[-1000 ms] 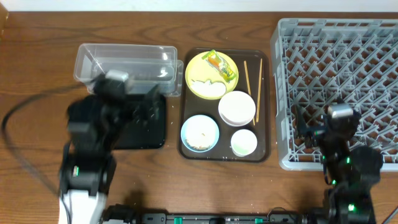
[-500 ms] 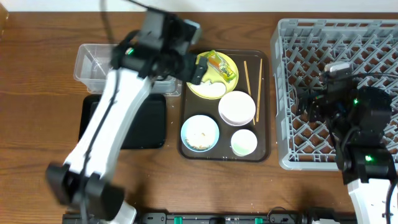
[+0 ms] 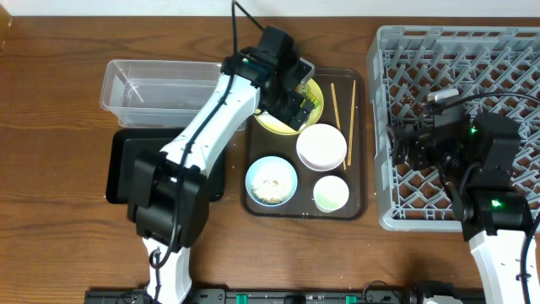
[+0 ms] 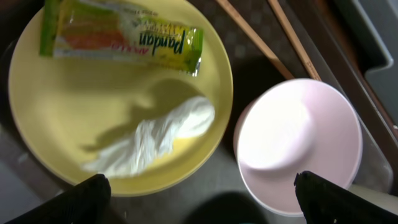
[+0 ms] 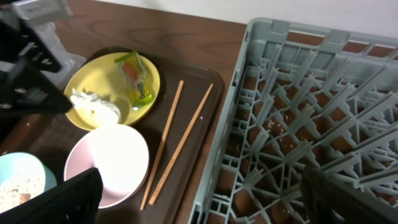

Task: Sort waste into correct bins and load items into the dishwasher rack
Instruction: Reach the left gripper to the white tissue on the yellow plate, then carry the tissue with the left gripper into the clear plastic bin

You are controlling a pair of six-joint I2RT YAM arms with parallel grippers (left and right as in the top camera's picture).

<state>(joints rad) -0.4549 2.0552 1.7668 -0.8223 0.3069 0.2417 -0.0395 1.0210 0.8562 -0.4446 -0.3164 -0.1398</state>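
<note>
on the brown serving tray (image 3: 359,181): all the tableware lies inside its low raised rim.
yellow plate (image 4: 74,106): round and glossy, at the tray's far left corner; it holds the wrapper (image 4: 121,34) and the scrap (image 4: 155,134).
wrapper: green-and-orange crinkled foil, lying flat toward the plate's rim.
scrap: white, twisted and soft-looking, near the wrapper but not touching it.
white bowl (image 4: 298,146): round and smooth, tinged pink in the wrist views, just beside the plate.
light blue bowl (image 3: 251,171): at the tray's near left, with whitish rice-like grains (image 3: 270,184) scattered on its bottom.
small white cup (image 3: 331,193): upright, just beside the blue bowl.
chopsticks (image 5: 163,144): two thin sticks of pale wood, side by side and slightly splayed, between the plate and the tray's right rim.
bins: clear plastic tub (image 3: 160,89) at the far left; glossy black tray (image 3: 118,165) just in front of it, partly under the left arm (image 3: 211,118).
dishwasher rack (image 3: 472,67): grey lattice crate with pegs, just right of the serving tray.
left gripper (image 4: 199,198): fingers spread wide, holding nothing, hovering over the plate's edge by the scrap.
right gripper (image 5: 202,202): fingers wide apart, holding nothing, over the rack's left side.
surface: dark wooden table (image 3: 51,101) with visible grain; a pale wall (image 5: 311,9) behind.
</note>
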